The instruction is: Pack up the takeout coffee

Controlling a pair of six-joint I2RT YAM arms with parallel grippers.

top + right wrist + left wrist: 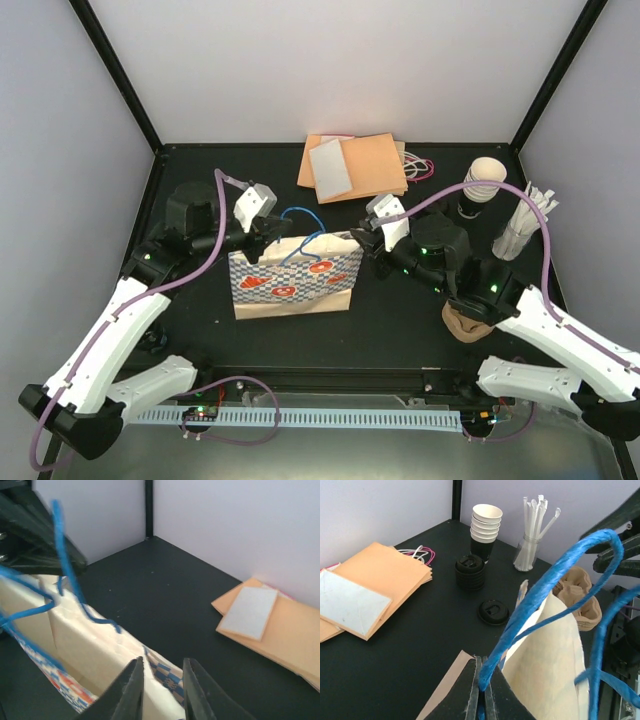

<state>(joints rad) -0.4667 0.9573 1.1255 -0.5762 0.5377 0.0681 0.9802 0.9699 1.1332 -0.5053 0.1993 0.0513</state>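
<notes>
The left gripper (481, 675) is pinching the blue handle (540, 587) of the bag (295, 280). The right gripper (163, 675) is straddling the bag's rim, jaws narrow, grip uncertain. It should be pulling gently outward, opening the mouth wide. The coffee is not clearly showing: a lone lid (493, 612) is lying beyond the bag. The black table (400, 320) is sitting within pale walls (320, 60).
</notes>
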